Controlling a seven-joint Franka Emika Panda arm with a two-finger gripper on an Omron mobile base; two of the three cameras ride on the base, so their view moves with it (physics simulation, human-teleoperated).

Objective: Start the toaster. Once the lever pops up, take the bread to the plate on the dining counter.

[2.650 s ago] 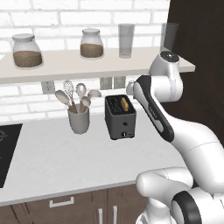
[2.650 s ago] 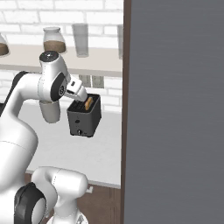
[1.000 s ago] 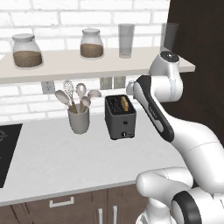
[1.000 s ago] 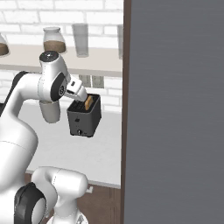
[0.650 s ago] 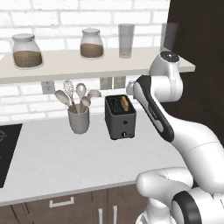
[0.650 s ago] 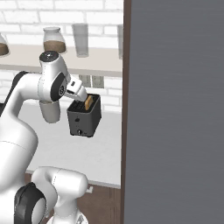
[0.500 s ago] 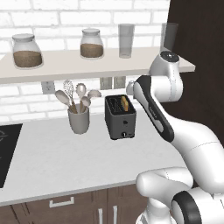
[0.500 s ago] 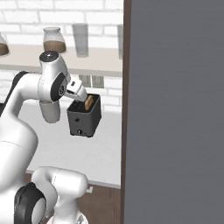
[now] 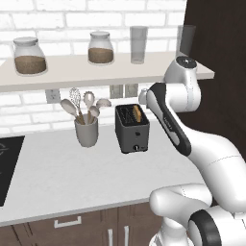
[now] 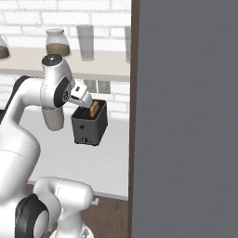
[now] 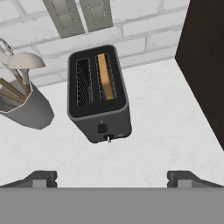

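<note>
The toaster (image 11: 99, 95) stands on the table (image 11: 166, 131) near the brick wall — bread (image 11: 105, 76) in its right slot. The jaws hover above, spread wide — bare table toward the dark cabinet (image 11: 205, 57).

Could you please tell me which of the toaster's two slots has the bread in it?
In the hand view, the slot nearer the dark cabinet holds the bread; the toaster slot nearer the utensil holder is empty.

The boxy dark grey toaster (image 11: 99, 101) looked matt and smooth (metal-like); the light grey worktop (image 9: 72, 173) appeared faintly speckled.
</note>
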